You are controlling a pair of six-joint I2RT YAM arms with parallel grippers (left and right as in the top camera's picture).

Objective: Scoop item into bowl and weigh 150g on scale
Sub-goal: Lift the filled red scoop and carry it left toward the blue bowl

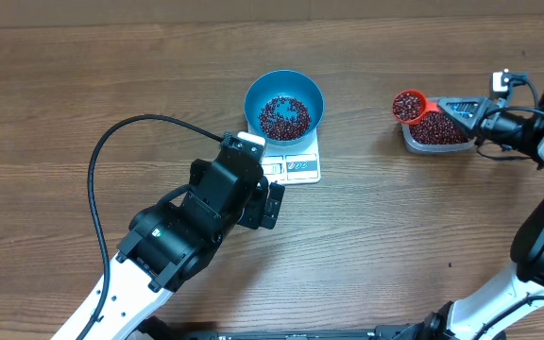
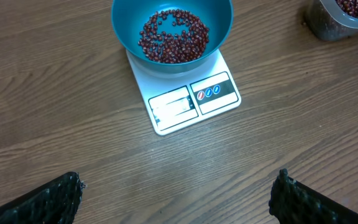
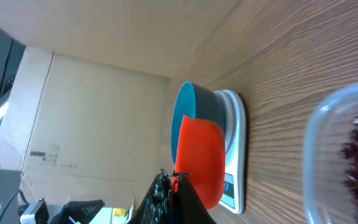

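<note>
**Beans partly in the bowl, partly riding in the scoop**

The small maroon beans [image 1: 283, 115] lay in a loose heap in the blue bowl [image 1: 253, 90], which sat on the white scale [image 1: 300, 170] mid-worktop [image 1: 111, 76]. More beans filled the red scoop [image 1: 408, 105] and the clear tub [image 1: 437, 134] to the right. They looked hard, light and quick to roll, so I'd not pinch them but carry them level in the scoop. The right claw [image 1: 486, 113] was clamped on its handle. The left claw [image 2: 179, 202] gaped wide and empty on the near side of the scale.
</note>
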